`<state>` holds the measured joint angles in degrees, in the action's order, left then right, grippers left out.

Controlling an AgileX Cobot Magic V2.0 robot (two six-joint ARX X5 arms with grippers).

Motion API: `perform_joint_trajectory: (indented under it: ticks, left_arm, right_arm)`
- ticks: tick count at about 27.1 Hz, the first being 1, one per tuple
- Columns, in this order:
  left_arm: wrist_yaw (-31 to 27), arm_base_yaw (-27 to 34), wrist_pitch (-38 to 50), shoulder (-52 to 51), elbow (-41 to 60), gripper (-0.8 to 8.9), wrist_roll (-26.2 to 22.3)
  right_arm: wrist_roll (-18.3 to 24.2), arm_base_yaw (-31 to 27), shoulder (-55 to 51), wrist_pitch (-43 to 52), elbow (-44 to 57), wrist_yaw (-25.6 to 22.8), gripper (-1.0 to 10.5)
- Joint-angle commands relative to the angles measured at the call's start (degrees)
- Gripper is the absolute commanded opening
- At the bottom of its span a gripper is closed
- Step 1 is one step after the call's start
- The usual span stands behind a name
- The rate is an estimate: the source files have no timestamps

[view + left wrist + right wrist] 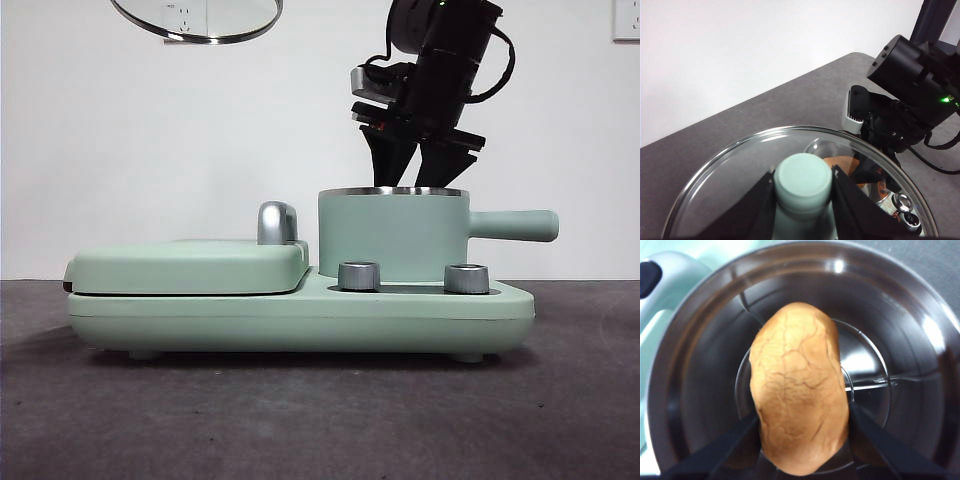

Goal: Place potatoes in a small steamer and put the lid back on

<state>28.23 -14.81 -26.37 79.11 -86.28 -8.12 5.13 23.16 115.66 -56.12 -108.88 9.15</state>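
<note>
In the front view, the right gripper [420,170] is seen lowered from above to the steel rim of the small steamer [392,235], which stands on the mint-green cooker base [300,315] on the table [320,420]; the lid [197,20] is held high near the top edge, well apart from the pot. In the left wrist view, the lid's knob [803,181] is clamped between the fingers [752,207] of the left gripper [803,200], which are closed firmly on it, and the pot and the right arm are glimpsed through the glass. In the right wrist view, the potato [799,387] is pinched across its width by the right gripper's fingers [725,445], which are spread about as wide as the lump, and it is held inside the steamer's steel bowl [900,330]; whether it touches the bottom cannot be told. The step is judged best done by lowering the potato until it rests, the fingers being opened only then and lifted straight up clear of the rim before the lid is brought across.
</note>
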Motion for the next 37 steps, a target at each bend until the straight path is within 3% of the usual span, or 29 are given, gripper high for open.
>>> perform_joint_trajectory:
  ticks: [1, 3, 9, 11, 17, 27, 37]
  left_arm:
    - [0.3, -0.2, 1.9, -0.3, -1.4, 0.13, 0.0]
    - [0.3, -0.2, 1.9, -0.3, -1.4, 0.13, 0.0]
    - [0.3, -0.2, 1.9, -0.3, -1.4, 0.13, 0.0]
    - [0.3, -0.2, 1.9, -0.3, -1.4, 0.13, 0.0]
    - [0.3, -0.2, 1.9, -0.3, -1.4, 0.13, 0.0]
    - [0.3, -0.9, 2.2, -0.1, -1.4, 0.13, 0.0]
    - [0.3, -4.0, 5.4, 2.0, -1.4, 0.13, -0.3]
  right_arm:
    - [0.5, 0.3, 0.9, 0.3, -1.5, -0.1, 2.8]
    - [0.5, 0.3, 0.9, 0.4, -1.5, 0.0, 3.4]
    - [-0.7, 0.2, -1.1, 0.4, -3.0, 1.3, 3.4]
    - [-2.9, 0.2, -4.4, -0.6, -3.0, 1.4, 3.4]
    - [-3.0, 0.2, -17.6, -1.7, -1.1, 1.3, 3.4]
    - [-3.0, 0.2, -47.7, 16.1, 32.0, 1.2, 3.3]
    - [-6.1, 0.4, -68.4, 23.9, 57.7, 1.4, 3.3]
